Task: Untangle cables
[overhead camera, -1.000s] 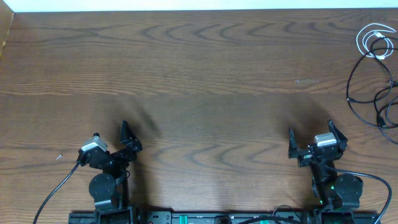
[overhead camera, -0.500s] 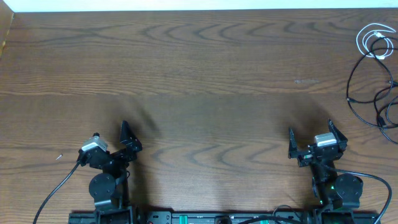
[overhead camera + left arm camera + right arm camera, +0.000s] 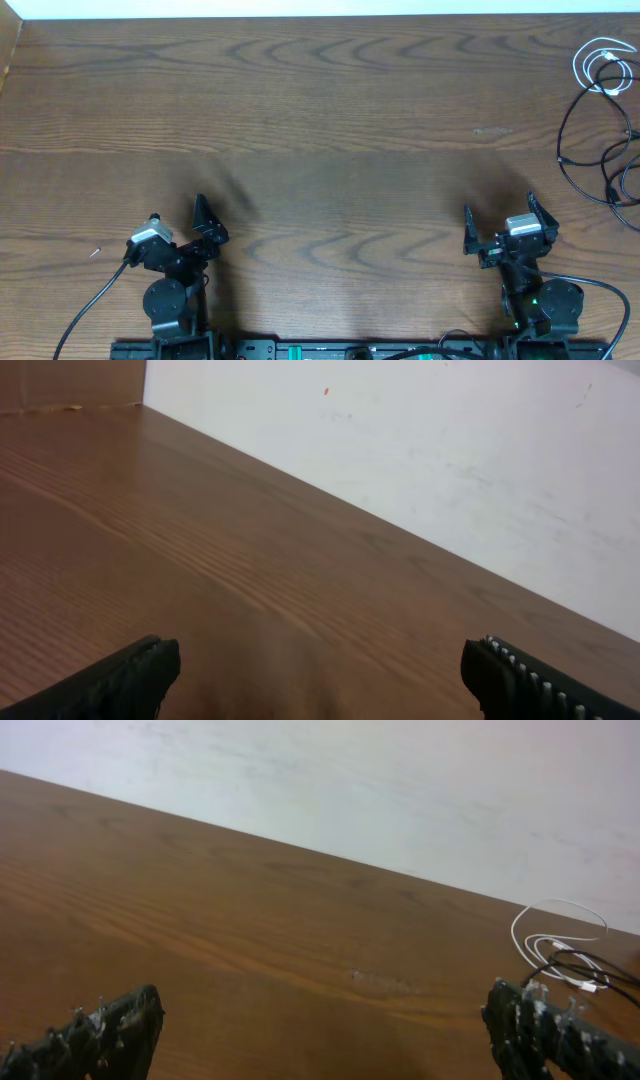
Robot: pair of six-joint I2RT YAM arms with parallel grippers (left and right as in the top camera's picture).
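Two grippers: both are raised above the table top at the near edge of the table (image 3: pixel 320 120), well apart from each other
Left gripper (image 3: pixel 208 222): jaws spread wide and holding nothing, with bare wood ahead of them in the left wrist view
Right gripper (image 3: pixel 500 222): jaws spread wide as well, holding nothing
White cable (image 3: pixel 603 68): a small coil by the far right corner of the table, ahead and to the right of the right gripper
Black cables (image 3: pixel 606 170): loose thin loops along the right edge, just nearer than the white coil and running up to overlap it; partly cut off by the frame, so their number cannot be told
Contact: both grippers are well apart from every cable
Right wrist view: the white coil and a bit of black cord show just above the right-hand fingertip
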